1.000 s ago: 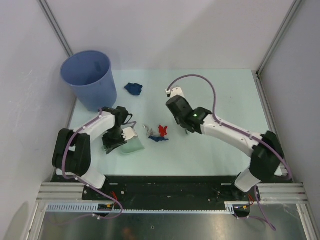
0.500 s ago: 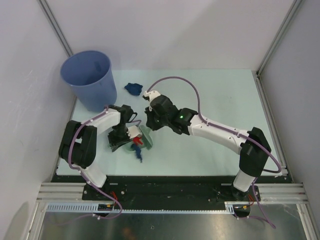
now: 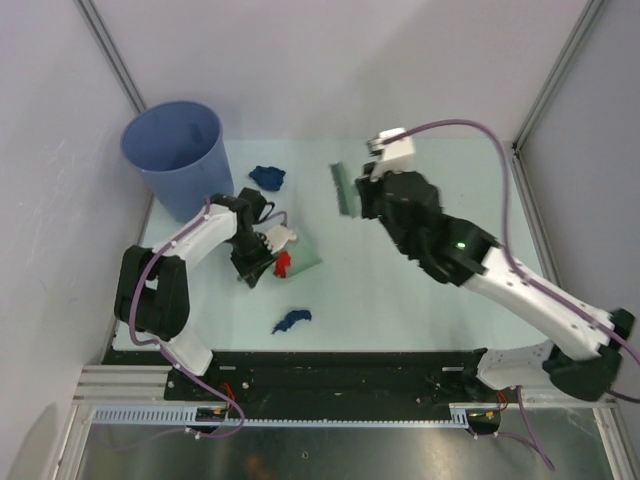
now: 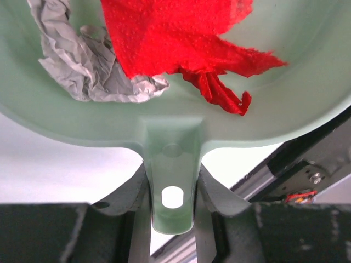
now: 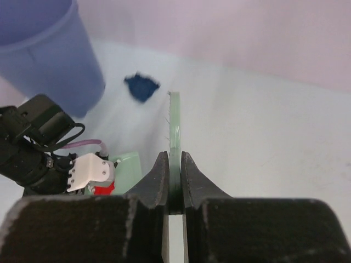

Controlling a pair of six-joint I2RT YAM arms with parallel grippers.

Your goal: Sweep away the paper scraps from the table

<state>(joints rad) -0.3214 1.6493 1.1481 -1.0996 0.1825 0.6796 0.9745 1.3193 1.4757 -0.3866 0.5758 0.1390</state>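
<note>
Two in dustpan (image 4: 274, 118): red scrap (image 4: 175, 38), grey scrap (image 4: 88, 68).
Two left outside dustpan: far blue scrap (image 3: 267, 177), near blue scrap (image 3: 292, 320).
Left end effector (image 4: 173, 192): clamps dustpan handle.
Right end effector (image 5: 174, 175): clamps brush (image 5: 174, 118).

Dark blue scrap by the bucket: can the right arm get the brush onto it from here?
Probably yes. The right gripper holds the brush just right of the dark blue scrap, only bare table between. The bucket stands left of it and the dustpan nearer the bases, neither in the path.
</note>
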